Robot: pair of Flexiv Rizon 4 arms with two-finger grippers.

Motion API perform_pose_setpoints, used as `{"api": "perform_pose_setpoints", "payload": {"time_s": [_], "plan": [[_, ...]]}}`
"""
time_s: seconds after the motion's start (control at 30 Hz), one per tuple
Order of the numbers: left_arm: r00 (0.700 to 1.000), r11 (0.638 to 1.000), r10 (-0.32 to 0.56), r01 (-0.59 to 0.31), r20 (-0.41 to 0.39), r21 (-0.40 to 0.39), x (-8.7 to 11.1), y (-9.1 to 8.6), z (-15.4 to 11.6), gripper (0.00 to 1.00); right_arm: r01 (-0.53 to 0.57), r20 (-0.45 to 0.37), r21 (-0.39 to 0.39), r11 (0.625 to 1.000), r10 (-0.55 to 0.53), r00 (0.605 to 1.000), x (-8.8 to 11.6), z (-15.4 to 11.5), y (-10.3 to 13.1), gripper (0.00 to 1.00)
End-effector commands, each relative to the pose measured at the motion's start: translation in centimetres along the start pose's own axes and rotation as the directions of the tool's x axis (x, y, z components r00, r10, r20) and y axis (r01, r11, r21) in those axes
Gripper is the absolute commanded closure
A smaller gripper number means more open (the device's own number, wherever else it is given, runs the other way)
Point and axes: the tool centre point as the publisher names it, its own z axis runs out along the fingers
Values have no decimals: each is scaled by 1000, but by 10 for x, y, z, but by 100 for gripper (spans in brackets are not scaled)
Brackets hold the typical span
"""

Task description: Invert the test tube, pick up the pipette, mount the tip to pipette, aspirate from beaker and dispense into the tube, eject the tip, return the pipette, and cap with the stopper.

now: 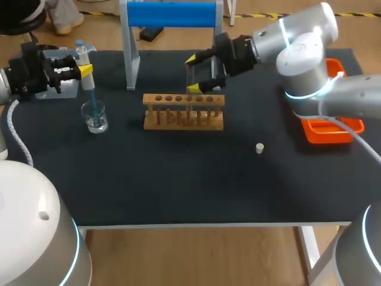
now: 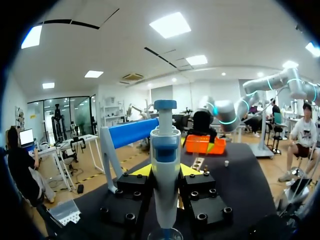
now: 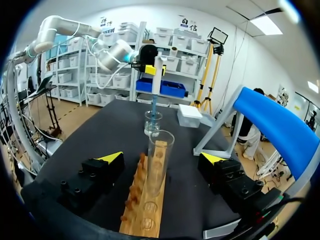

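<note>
My left gripper (image 1: 83, 70) is shut on the white and blue pipette (image 1: 85, 62) and holds it upright, with its blue tip down inside the glass beaker (image 1: 95, 116). In the left wrist view the pipette (image 2: 165, 165) stands between the fingers of my left gripper (image 2: 165, 172), with the beaker rim (image 2: 165, 234) under it. My right gripper (image 1: 199, 74) is open on either side of the clear test tube (image 1: 190, 98). The tube stands mouth up in the wooden rack (image 1: 183, 113). In the right wrist view the tube (image 3: 160, 160) stands apart from both fingers of my right gripper (image 3: 162, 157). A small white stopper (image 1: 259, 148) lies on the mat.
A blue-topped pipette stand (image 1: 172, 15) is behind the rack, with one leg (image 1: 132, 59) near the beaker. An orange tray (image 1: 330, 128) sits at the right edge under my right arm. A white box (image 1: 59, 89) lies under my left gripper.
</note>
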Motion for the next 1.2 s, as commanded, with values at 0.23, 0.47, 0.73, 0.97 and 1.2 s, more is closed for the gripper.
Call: {"api": "perform_pose_setpoints", "payload": {"time_s": [0.23,0.47,0.73,0.97,1.2], "plan": [[1000,1000,0,0,1,0,0,0,0,100,7,-9,19,1000,-7,1000,-10,10,2,0],[1000,1000,0,0,1,0,0,0,0,100,16,-9,27,1000,-16,1000,-13,12,5,0],[1000,1000,0,0,1,0,0,0,0,100,14,-6,41,999,-13,1000,-14,14,5,0],[1000,1000,0,0,1,0,0,0,0,100,14,-6,41,999,-13,1000,-14,14,5,0],[1000,1000,0,0,1,0,0,0,0,100,-15,-5,31,999,15,1000,-15,14,5,0]]}}
